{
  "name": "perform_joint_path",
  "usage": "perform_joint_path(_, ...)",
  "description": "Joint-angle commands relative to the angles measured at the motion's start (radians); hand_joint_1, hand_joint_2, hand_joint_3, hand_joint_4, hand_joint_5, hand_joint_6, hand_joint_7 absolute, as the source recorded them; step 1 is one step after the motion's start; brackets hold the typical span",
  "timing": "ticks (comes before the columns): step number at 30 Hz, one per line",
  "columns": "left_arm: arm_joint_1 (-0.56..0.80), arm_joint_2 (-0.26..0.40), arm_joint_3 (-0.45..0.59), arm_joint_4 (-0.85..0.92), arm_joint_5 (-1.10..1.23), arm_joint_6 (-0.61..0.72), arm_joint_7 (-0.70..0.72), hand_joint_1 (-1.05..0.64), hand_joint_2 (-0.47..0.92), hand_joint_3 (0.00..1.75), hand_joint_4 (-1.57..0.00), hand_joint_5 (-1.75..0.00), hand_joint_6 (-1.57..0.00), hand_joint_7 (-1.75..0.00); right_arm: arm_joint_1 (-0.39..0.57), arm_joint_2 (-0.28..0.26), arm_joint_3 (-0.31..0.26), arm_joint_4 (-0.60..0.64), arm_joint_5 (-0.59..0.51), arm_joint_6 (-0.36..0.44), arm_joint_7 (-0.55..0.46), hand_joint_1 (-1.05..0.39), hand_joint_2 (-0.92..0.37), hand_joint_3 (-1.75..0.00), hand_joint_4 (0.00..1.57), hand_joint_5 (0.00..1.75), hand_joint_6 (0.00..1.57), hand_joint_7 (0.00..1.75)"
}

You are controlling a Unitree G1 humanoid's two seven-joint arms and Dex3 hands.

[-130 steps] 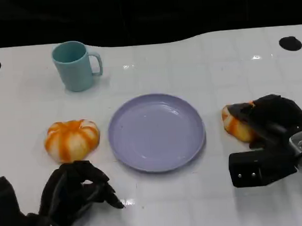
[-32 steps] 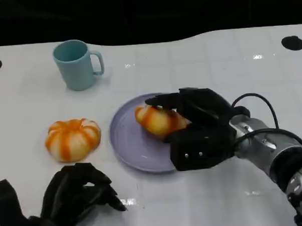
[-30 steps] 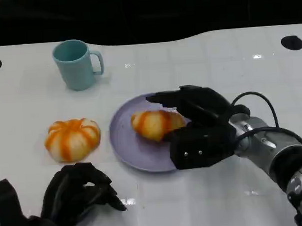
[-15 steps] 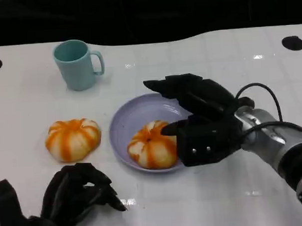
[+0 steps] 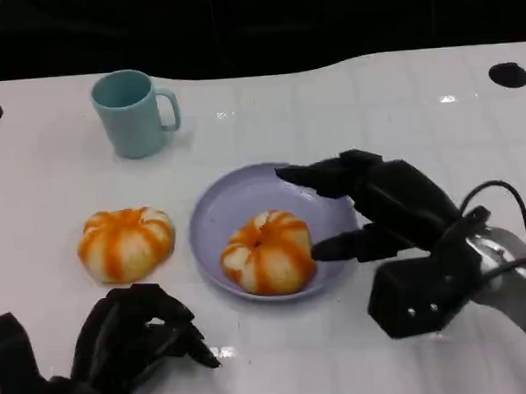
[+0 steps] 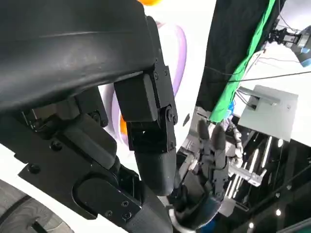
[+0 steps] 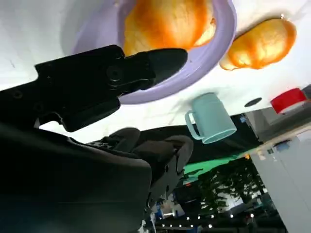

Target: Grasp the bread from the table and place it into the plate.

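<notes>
My right hand hangs over the right edge of the lilac plate with its fingers spread apart and nothing in them; one fingertip lies just beside the bread, and I cannot tell whether it touches. The bread, a round orange-and-white striped bun, sits inside the plate toward its near rim, free of my grasp. My left hand rests low at the near left of the table with its fingers curled inward around nothing. A second striped bun lies on the table just left of the plate, apart from it. A pale teal mug stands upright farther back on the left, its handle pointing right; its inside is not visible. The table is glossy white with faint grid lines, and beyond its far edge everything is dark.
</notes>
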Motion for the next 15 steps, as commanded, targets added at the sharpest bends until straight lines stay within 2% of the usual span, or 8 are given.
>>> perform_joint_path(1, -0.003, 0.013, 0.005, 0.006, -0.003, -0.003, 0.003, -1.05, 0.61, 0.00, -1.57, -0.59, -1.57, -0.36, 0.092, -0.060, -0.046, -0.119, 0.036, -0.030, 0.008, -0.25, -0.87, 0.00, 0.45, 0.55, 0.63, 0.15)
perform_joint_path(6, -0.003, 0.010, 0.005, 0.003, -0.002, 0.000, 0.010, -1.05, 0.61, 0.00, -1.57, -0.59, -1.57, -0.36, 0.199, -0.101, -0.089, -0.227, 0.066, -0.041, 0.030, -0.09, -0.85, -0.01, 0.57, 0.75, 0.86, 0.22)
perform_joint_path(12, -0.002, 0.007, 0.005, 0.002, -0.003, -0.002, 0.010, -1.05, 0.61, 0.00, -1.57, -0.60, -1.57, -0.36, 0.304, -0.134, -0.137, -0.319, 0.104, -0.046, 0.070, -0.09, -0.89, -0.05, 0.75, 0.95, 1.05, 0.35)
perform_joint_path(13, -0.001, 0.007, 0.003, -0.001, 0.000, -0.003, 0.013, -1.05, 0.61, 0.00, -1.57, -0.60, -1.57, -0.36, 0.328, -0.137, -0.147, -0.334, 0.105, -0.053, 0.064, -0.09, -0.86, -0.10, 0.75, 1.04, 1.03, 0.42)
perform_joint_path(14, -0.001, 0.007, 0.002, -0.003, 0.002, -0.004, 0.015, -1.05, 0.61, 0.00, -1.57, -0.60, -1.57, -0.36, 0.344, -0.137, -0.154, -0.345, 0.106, -0.057, 0.060, -0.09, -0.78, -0.28, 0.75, 1.17, 0.99, 0.53)
perform_joint_path(15, 0.000, 0.006, 0.001, -0.005, 0.003, -0.005, 0.017, -1.05, 0.61, 0.00, -1.57, -0.60, -1.57, -0.36, 0.366, -0.140, -0.161, -0.362, 0.111, -0.058, 0.062, -0.09, -0.61, -0.64, 0.75, 1.28, 0.94, 0.66)
